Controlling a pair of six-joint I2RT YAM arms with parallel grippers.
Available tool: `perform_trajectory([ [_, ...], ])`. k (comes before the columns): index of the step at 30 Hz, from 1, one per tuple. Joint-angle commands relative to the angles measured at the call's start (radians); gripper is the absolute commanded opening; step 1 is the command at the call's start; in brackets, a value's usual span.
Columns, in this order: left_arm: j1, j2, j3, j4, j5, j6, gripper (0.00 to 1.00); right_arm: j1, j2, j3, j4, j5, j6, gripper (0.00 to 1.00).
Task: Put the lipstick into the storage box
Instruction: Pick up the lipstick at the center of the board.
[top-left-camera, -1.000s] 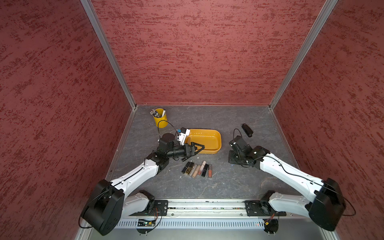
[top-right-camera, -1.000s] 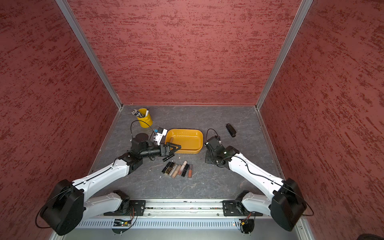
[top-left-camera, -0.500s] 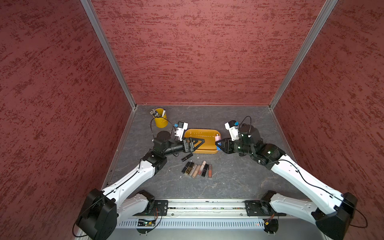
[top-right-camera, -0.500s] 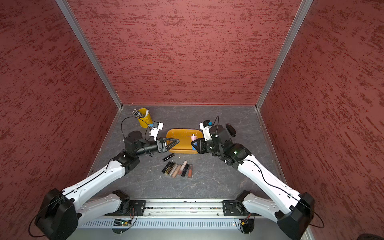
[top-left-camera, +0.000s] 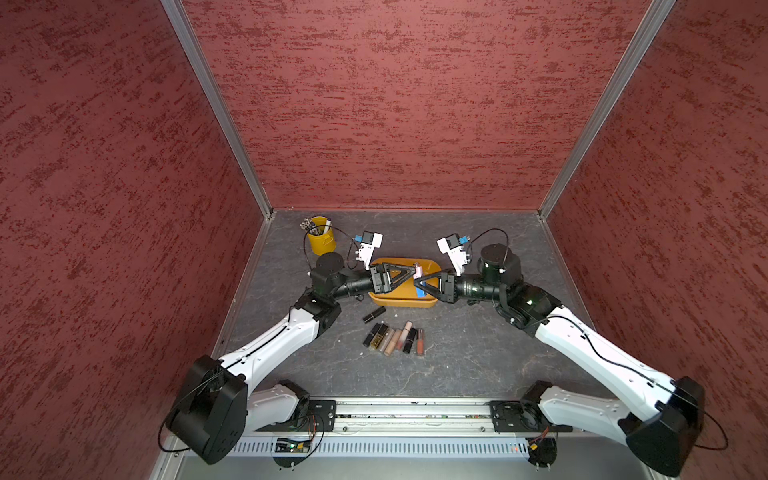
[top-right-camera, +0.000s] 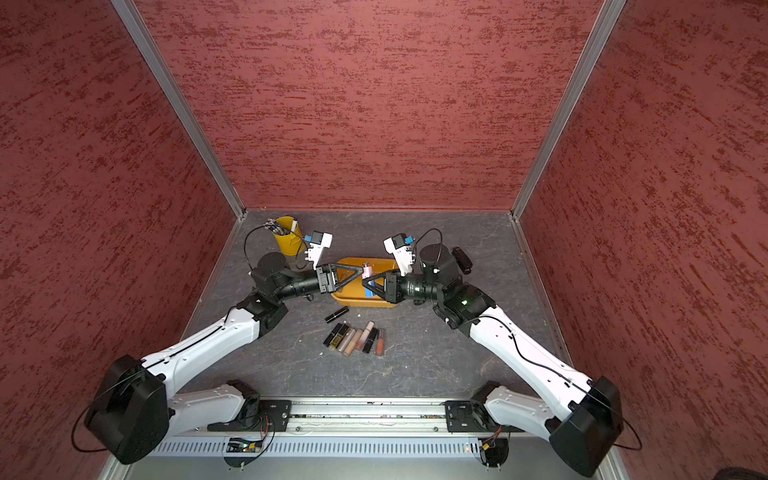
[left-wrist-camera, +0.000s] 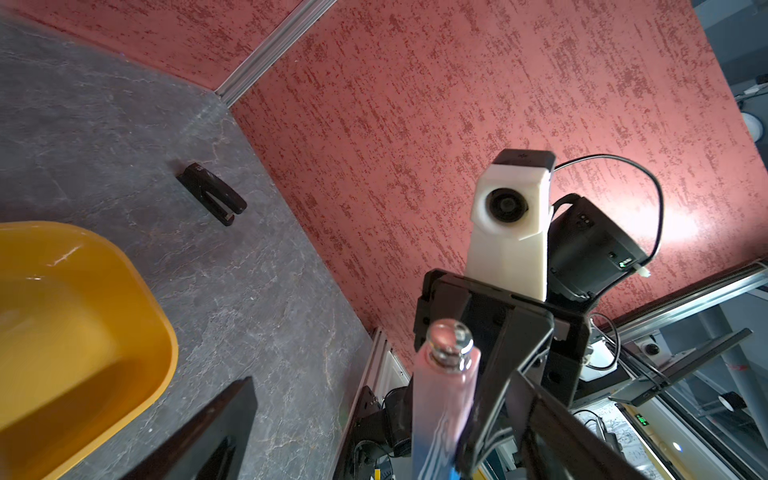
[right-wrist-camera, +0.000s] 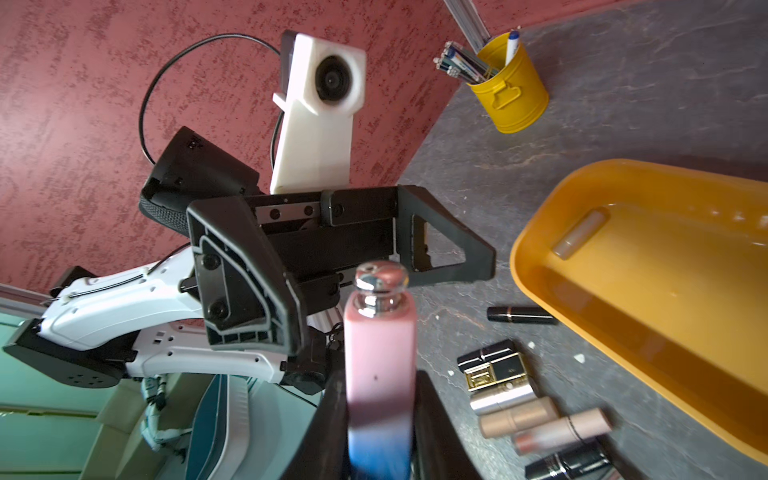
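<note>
While the right gripper (top-left-camera: 417, 283) pinches one pink lipstick (top-left-camera: 419, 272) by its blue end, jaws closed tight on the tube, the silver-capped pink end reaches the fingertips of the left gripper (top-left-camera: 411, 273). The left gripper is spread wide with nothing clamped. In the wrist views the capped end sits between its two fingers, and whether it touches either finger I cannot tell.

Two grippers meet in the air over the one storage box (top-left-camera: 397, 304), so the pink lipstick hangs above the tub's inside, not in it. Seen from the box in both top views, the left arm (top-left-camera: 282, 345) reaches in from 8 o'clock and the right arm (top-left-camera: 590, 353) from 4 o'clock.

Counts:
- In the box: one beige tube (right-wrist-camera: 578, 235), lying flat on the floor.
- On the table (top-left-camera: 478, 353) at 6 o'clock from the box: one row of tubes (top-left-camera: 395, 338) side by side. There are six or seven; the exact count is unclear where they touch.
- One lone black tube (top-left-camera: 374, 314) at 7 o'clock, between row and box, apart from both.
- One yellow bucket (top-left-camera: 321, 243) at 10 o'clock, holding a bundle of pens (right-wrist-camera: 461, 66) too tight to count.
- One black stapler-like object (top-right-camera: 462, 259) at 2 o'clock, just past the right arm's wrist in a top view.
</note>
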Motion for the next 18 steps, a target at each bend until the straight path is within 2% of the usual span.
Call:
perform_trajectory([
  [1, 0.001, 0.006, 0.019, 0.055, 0.030, -0.016, 0.94, -0.006, 0.009, -0.016, 0.080, -0.057, 0.024, 0.14],
  [5, -0.002, 0.011, 0.017, 0.066, 0.034, -0.020, 0.88, -0.005, 0.020, -0.024, 0.103, -0.068, 0.037, 0.14],
  [18, -0.017, 0.048, 0.033, 0.156, 0.078, -0.056, 0.55, -0.026, 0.028, -0.055, 0.200, -0.102, 0.097, 0.14],
])
